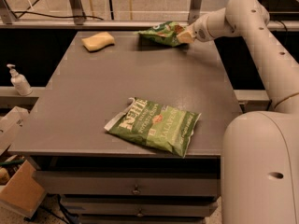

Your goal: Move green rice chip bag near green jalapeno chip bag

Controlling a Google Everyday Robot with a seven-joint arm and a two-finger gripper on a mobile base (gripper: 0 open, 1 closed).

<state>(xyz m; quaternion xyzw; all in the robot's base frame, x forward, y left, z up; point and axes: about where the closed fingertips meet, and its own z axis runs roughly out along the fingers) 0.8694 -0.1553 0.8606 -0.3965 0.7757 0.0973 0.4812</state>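
In the camera view I have the end effector (185,34) at the far right of the desk (140,78), coming in from the right on the pale arm (252,41). It is clamped on the right end of the rice bag (161,32). That bag is at the desk's far edge with its free end pointing left and a shadow under it. I cannot tell whether it touches the top. The jalapeno bag (154,127) lies flat by the near edge, its near corner at the front lip, well apart from the rice bag. A yellow sponge (98,41) rests at the far left of the desk. Off the desk to the left stands a pump bottle (18,80). Drawers (135,188) show under the top.
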